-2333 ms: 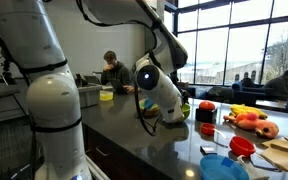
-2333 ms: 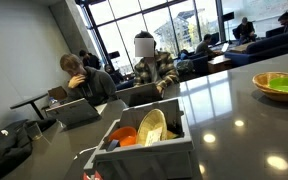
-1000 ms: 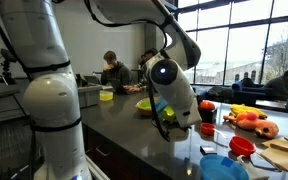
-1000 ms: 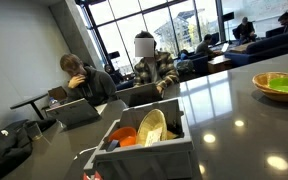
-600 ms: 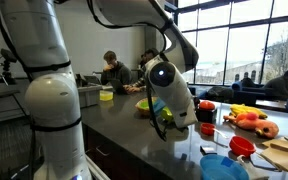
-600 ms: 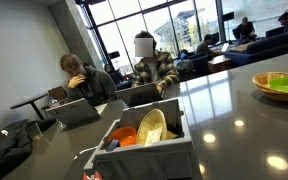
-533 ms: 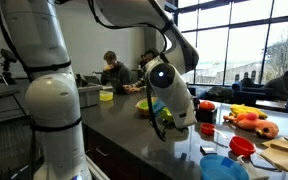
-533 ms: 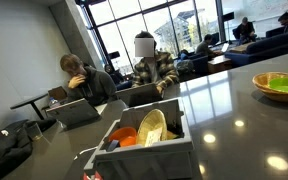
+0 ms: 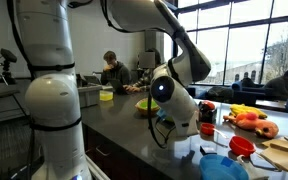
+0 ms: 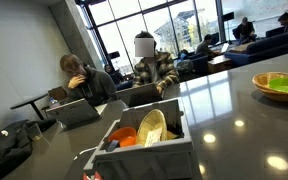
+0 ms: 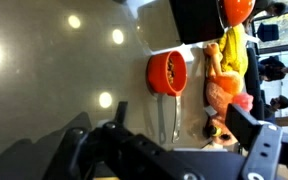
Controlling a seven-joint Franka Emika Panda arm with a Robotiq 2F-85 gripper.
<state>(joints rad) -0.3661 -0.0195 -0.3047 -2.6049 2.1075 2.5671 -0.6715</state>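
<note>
My gripper [image 11: 184, 118] is open and empty in the wrist view. Its dark fingers stand either side of the metal handle of a red measuring cup [image 11: 167, 72], above the counter and not touching it. Beside the cup lie a yellow banana [image 11: 232, 48] and orange toy food [image 11: 224, 92]. In an exterior view the gripper [image 9: 187, 122] hangs over the dark counter [image 9: 134, 135], short of the red measuring cup [image 9: 242, 146], the bananas [image 9: 243, 110] and the orange toys [image 9: 254, 123]. The gripper is out of sight in the exterior view that shows the bin.
A blue bowl [image 9: 222, 168], a red cup [image 9: 206, 105], a wooden board [image 9: 284, 150] and a yellow-green bowl [image 9: 106, 95] are on the counter. A grey bin [image 10: 149, 150] of toys and a green bowl [image 10: 280, 84] stand on the counter. People sit behind [image 10: 79, 80].
The arm has swung its wrist lower and towards the red cups and toy food. The bin, bowls and toys have not moved.
</note>
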